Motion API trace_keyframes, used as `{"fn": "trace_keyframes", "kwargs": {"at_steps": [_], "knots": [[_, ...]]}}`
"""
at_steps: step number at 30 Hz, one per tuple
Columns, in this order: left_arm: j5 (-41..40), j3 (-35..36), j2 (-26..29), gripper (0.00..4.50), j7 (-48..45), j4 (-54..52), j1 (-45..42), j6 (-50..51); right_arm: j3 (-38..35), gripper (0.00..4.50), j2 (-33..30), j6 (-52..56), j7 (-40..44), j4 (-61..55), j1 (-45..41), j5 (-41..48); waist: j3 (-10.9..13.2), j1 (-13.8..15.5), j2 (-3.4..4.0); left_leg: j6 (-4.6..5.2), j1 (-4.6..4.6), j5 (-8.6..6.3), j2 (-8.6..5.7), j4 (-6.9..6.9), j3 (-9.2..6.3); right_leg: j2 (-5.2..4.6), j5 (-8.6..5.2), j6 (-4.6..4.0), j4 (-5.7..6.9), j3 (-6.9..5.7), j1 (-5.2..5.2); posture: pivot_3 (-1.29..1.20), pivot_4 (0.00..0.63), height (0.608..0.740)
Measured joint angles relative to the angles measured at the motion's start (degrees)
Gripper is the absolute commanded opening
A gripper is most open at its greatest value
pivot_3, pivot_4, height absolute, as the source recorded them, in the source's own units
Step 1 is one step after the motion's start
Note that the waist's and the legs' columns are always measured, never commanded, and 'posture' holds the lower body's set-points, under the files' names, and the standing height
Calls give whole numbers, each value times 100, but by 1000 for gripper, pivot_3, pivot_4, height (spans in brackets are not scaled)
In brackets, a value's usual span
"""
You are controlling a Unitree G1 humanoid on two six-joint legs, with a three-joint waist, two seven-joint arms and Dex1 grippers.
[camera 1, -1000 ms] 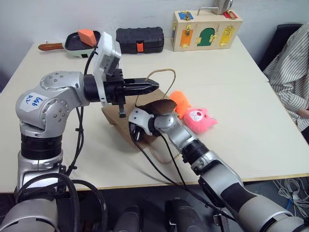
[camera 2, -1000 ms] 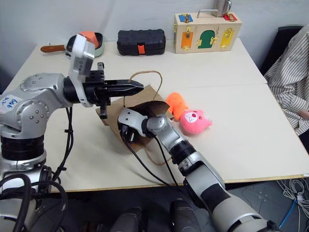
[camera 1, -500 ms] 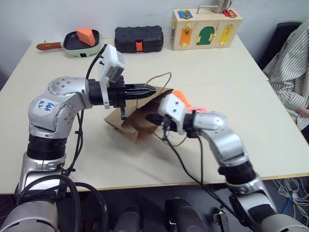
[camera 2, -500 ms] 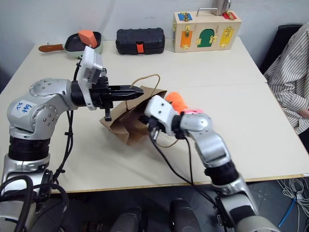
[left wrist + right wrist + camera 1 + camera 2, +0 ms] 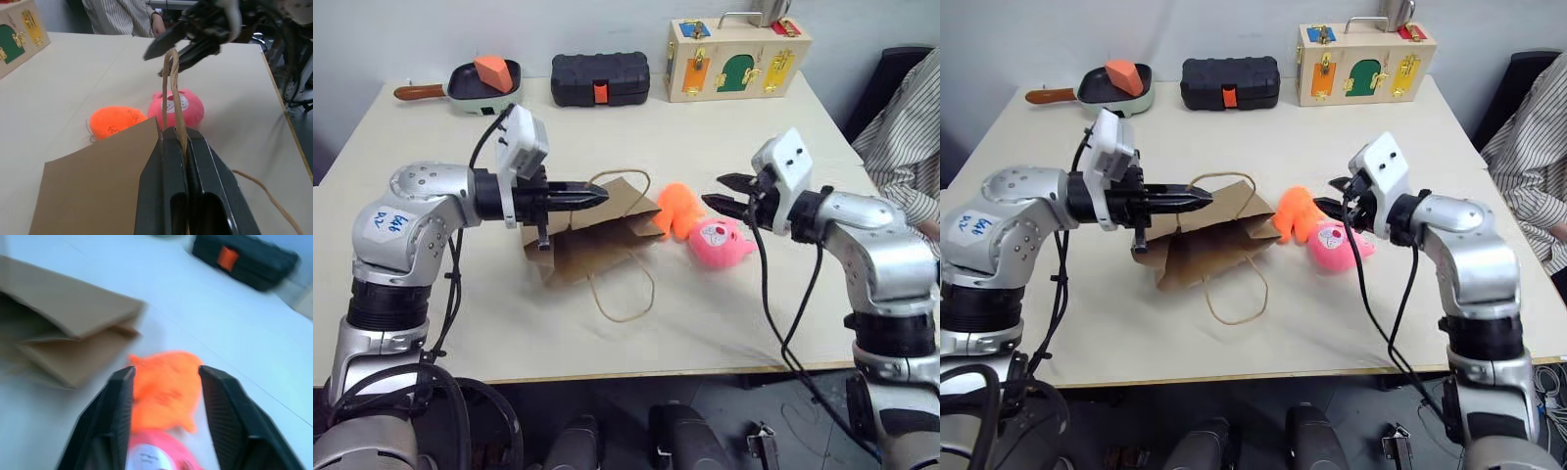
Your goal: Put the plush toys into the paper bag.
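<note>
Along the lower part of the frame the front edge of the table runs almost straight across, with a broad bare strip of tabletop between it and the things. On that strip lies one twine loop handle of the paper bag, which lies on its side at centre frame, brown and creased, its mouth facing the front edge. The left fingers are shut tight on the bag's other handle, holding it up above the bag. Just right of the bag sits the orange plush toy, bright, with stubby limbs, and touching it on the right the round pink plush toy with a white face patch. The right fingers hang spread apart, holding nothing, just above the pink toy. In the upper part of the frame, well apart from the bag, stand a small pan holding an orange block, a black case and a wooden latch box. A person's striped sleeve is at the right edge.
</note>
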Motion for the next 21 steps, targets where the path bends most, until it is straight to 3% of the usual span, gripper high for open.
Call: {"fn": "trace_keyframes", "kwargs": {"at_steps": [4,11,14,21], "knots": [[19,-16,-94,0,43,-21,11,-44,475,4432,502,-519,-234,1461,-581,-298,0,-45,0,1,0,1,3,2,14,3,0,0,7,8,-11,0,150,740],[80,-27,-172,0,49,-14,-18,-86,1031,4471,1272,-898,-451,3195,-1349,-710,0,-91,0,0,-1,1,3,6,12,2,0,0,12,8,-14,0,150,740],[105,-25,-174,0,49,-5,-34,-94,1051,3889,1395,-1129,-619,3701,-1564,-869,0,-93,1,0,0,1,3,7,7,2,0,0,12,6,-11,0,150,740],[164,-25,-189,0,83,13,-34,-95,964,1559,1425,-1620,-816,4130,-1653,-910,0,-148,1,0,0,1,3,7,7,2,0,0,13,6,-9,0,150,740]]}}
